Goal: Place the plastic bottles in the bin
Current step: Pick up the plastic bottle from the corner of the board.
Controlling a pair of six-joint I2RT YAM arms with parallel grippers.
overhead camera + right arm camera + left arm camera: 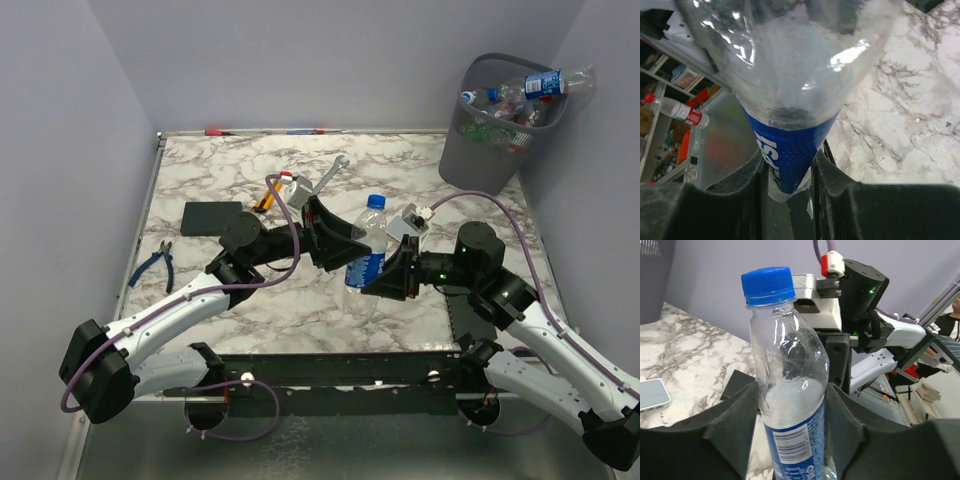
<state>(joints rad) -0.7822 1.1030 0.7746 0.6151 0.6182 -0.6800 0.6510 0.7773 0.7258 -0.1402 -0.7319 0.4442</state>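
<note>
Your right gripper (787, 185): clamped on bottle (370, 250), low on blue label. Bottle upright, cap up, long axis vertical, between both tools. Your left gripper (792, 425): fingers flank same bottle higher up, pads at its sides; cannot tell if it grips. Bin (480, 160): far ahead and right of right gripper, well apart, other bottles (545, 82) heaped to rim. Right arm nearer; likely carry runs forward-right.
</note>
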